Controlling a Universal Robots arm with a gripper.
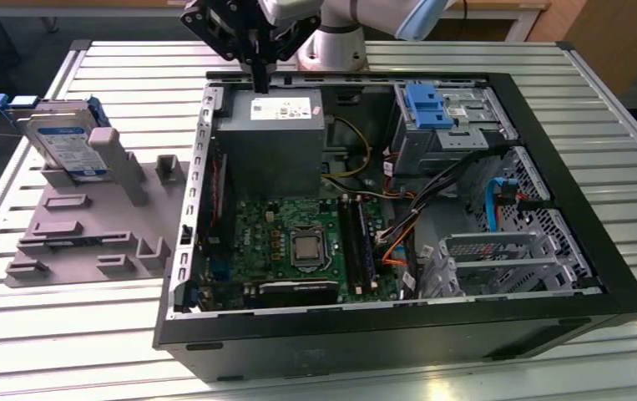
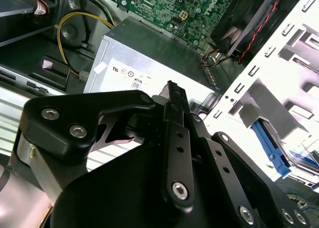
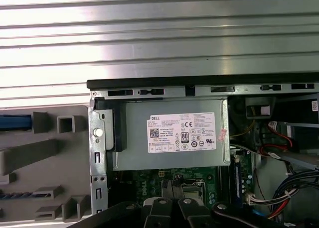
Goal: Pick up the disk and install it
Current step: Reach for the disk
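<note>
The disk (image 1: 64, 144), silver with a white-and-blue label and blue side rails, stands on edge in a grey holder (image 1: 87, 227) at the exterior view's left, outside the computer case. My gripper (image 1: 261, 87) hangs over the far edge of the case, just above the grey power supply box (image 1: 268, 138), well to the right of the disk. Its black fingers (image 3: 168, 189) are pressed together with nothing between them, and in the second wrist view the gripper (image 2: 173, 91) points at the same box (image 2: 149, 58).
The open black computer case (image 1: 407, 338) lies on a slatted metal table (image 1: 73, 334). Inside are a green motherboard (image 1: 295, 242), loose cables (image 1: 407, 242), a blue bracket (image 1: 427, 104) in the far drive bay and metal drive cages (image 1: 497, 259).
</note>
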